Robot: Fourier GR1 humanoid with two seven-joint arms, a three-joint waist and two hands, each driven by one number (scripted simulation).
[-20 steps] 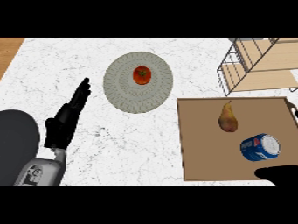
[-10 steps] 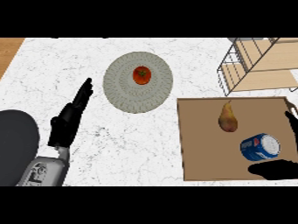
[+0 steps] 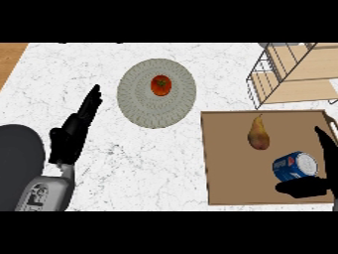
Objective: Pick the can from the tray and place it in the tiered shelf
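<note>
The right hand (image 3: 334, 173) enters at the lower right corner, partly cut off by the view's edge, its straight fingers apart from the thumb and framing one blue can (image 3: 297, 167) that lies on its side in the brown tray (image 3: 226, 163); whether the hand touches the can is hard to tell. One pear (image 3: 257, 133) lies in the same tray, near the can. The wire tiered shelf (image 3: 303, 74) runs out of view at the upper right, so its full shape is hidden. One tomato (image 3: 161, 85) sits on one grey plate (image 3: 157, 106). The left hand (image 3: 73, 133) rests open at the left, fingers straight and together
</note>
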